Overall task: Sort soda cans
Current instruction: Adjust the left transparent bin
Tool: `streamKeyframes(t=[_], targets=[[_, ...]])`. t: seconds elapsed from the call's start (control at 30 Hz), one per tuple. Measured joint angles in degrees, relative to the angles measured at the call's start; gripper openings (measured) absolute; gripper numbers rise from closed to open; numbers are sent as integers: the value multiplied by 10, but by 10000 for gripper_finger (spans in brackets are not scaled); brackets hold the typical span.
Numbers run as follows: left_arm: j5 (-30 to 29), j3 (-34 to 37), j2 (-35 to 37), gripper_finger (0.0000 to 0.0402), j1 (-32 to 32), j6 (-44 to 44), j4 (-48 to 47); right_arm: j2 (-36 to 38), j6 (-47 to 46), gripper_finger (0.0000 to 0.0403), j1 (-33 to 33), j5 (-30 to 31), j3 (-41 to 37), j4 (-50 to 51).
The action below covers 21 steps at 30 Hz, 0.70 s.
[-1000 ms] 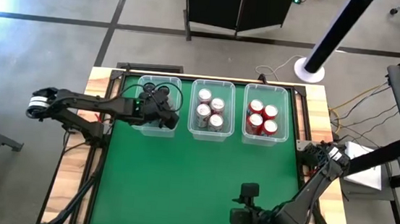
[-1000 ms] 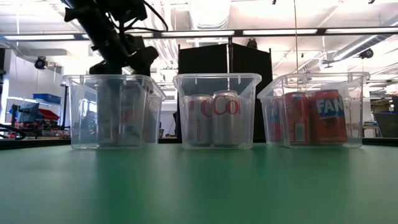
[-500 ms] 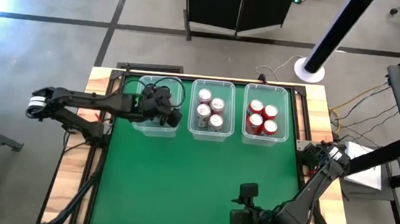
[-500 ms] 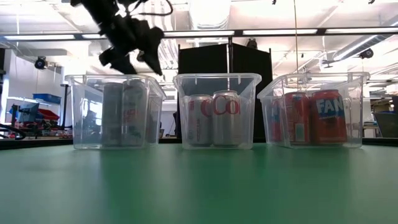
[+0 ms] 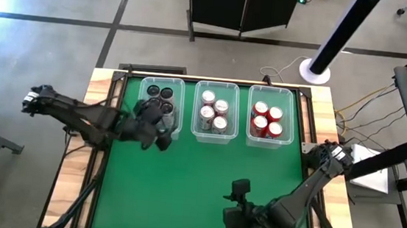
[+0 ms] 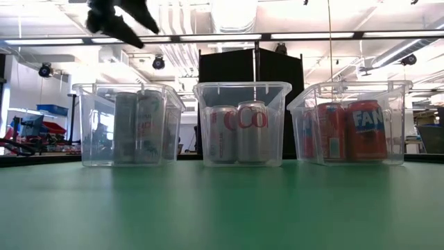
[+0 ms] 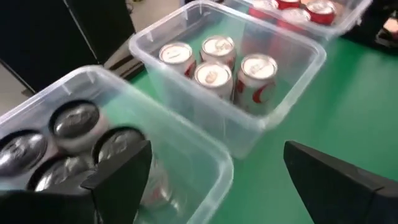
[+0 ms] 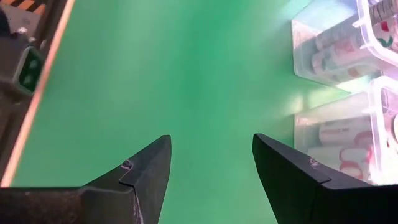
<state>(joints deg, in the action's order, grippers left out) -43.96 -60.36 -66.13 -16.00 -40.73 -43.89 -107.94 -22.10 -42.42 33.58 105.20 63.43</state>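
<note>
**All cans binned; both arms empty over the mat**

You are looking at a finished-looking sort. No can is lying loose on the green table (image 5: 198,173). The cans are standing upright, long axes vertical, in three clear bins along the far edge: the dark-topped cans (image 5: 159,99) in the left bin (image 5: 141,123), the silver-white cans (image 5: 214,112) in the middle bin (image 5: 196,110), the red cans (image 5: 266,120) in the right bin (image 5: 251,114). The low view is showing the same order, with the red cans (image 6: 347,132) on its right.

Your left gripper (image 5: 152,126) is hanging just at the near edge of the left bin, raised above rim height judging from the low view, where it shows only at the top. Its jaws are spread wide and holding nothing; the left wrist view is showing the dark-topped cans (image 7: 68,140) below and just ahead of the fingers (image 7: 121,174).

Your right gripper (image 5: 243,213) is waiting near the front edge of the table, well apart from every bin. Its jaws are also apart and empty, fingers (image 8: 140,171) framing bare mat.

The relation that matters: the left arm is by far the nearer to the bins, and every can lies beyond and below its jaws, inside a wall. I am judging that no pick remains; the likely next call is simply retracting clear of the bin rim without clipping it.
</note>
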Motion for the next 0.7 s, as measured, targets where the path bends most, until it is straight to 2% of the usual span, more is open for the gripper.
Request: streamKeyframes(t=[0.13, 0.2, 0.43, 0.53, 0.7], targets=[[-59, 21, 22, 342, -38, -86, -95, 0, 29, 219, 35, -10, -3, -26], [-64, 29, 34, 341, -37, -128, -142, 0, 31, 219, 51, -10, -3, -28], [-41, 33, 46, 340, -33, -164, -221, 10, 47, 219, 100, -21, -4, 10], [-15, 34, 46, 340, -33, -171, -245, 35, 29, 219, 122, -19, -5, 42], [-5, 37, 46, 340, -33, -203, -289, 88, 52, 219, 139, 8, -17, 32]])
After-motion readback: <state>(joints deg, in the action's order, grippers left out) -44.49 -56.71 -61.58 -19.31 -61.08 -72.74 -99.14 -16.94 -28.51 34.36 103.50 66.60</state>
